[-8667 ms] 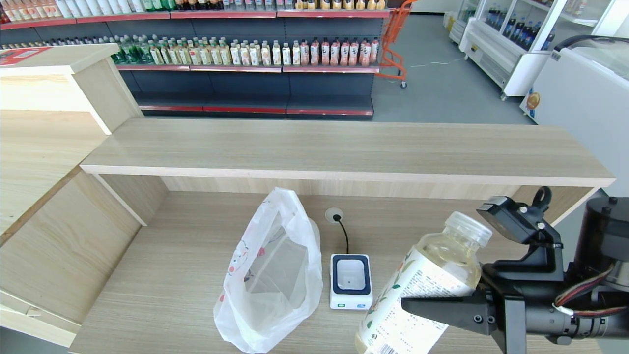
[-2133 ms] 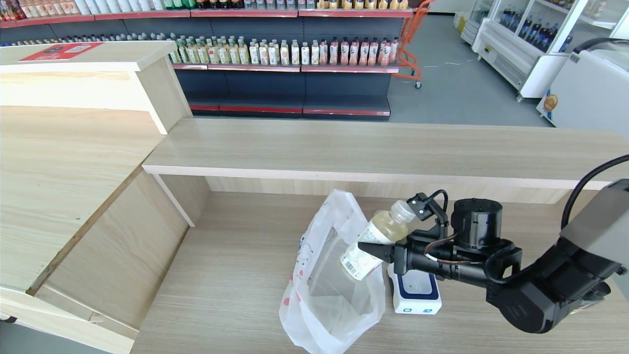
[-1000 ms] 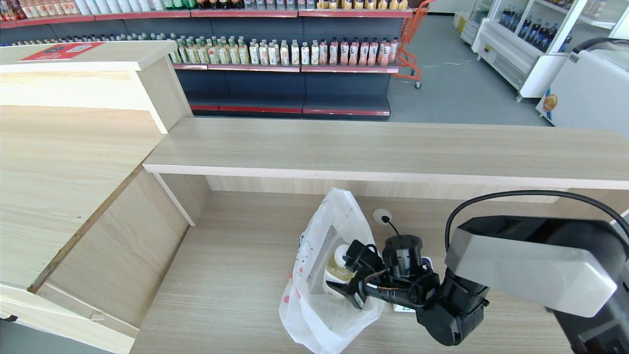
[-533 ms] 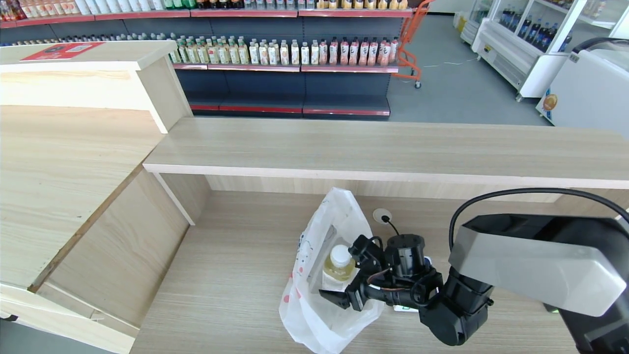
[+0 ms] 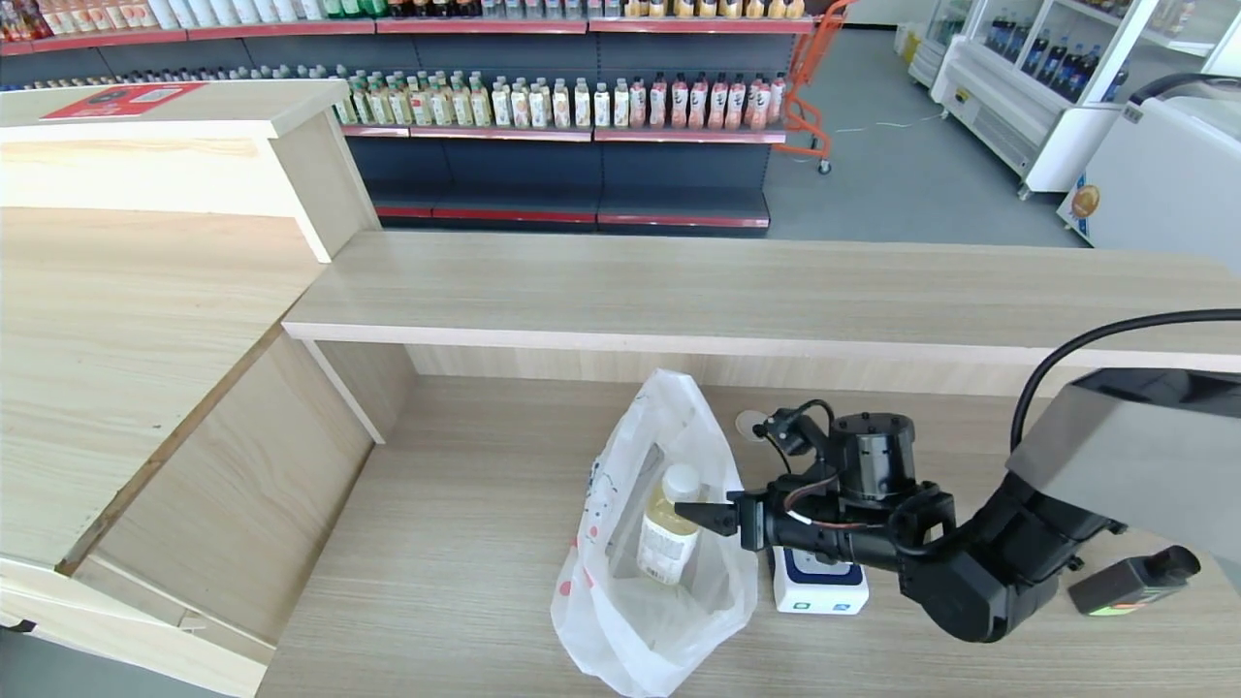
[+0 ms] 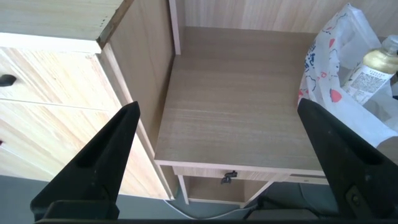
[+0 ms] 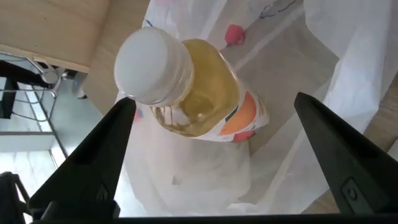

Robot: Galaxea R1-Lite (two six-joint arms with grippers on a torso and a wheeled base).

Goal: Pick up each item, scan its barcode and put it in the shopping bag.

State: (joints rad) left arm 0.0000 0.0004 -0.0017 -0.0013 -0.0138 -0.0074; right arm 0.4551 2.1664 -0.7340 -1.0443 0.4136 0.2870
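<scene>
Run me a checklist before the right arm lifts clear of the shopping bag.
1. Bottle inside the shopping bag: ok, it stands tilted, with its white cap near the bag's mouth.
2. Right end effector released: ok, its jaws stand wide open on either side of the cap and are apart from the bottle.
3. Bag plastic free of the fingers: cannot tell, because one fingertip overlaps the bag's rim.
4. Barcode scanner in place: ok, it lies flat beside the bag, under the right arm.
5. Left end effector free: ok, it is open, empty and apart from the bag.
</scene>
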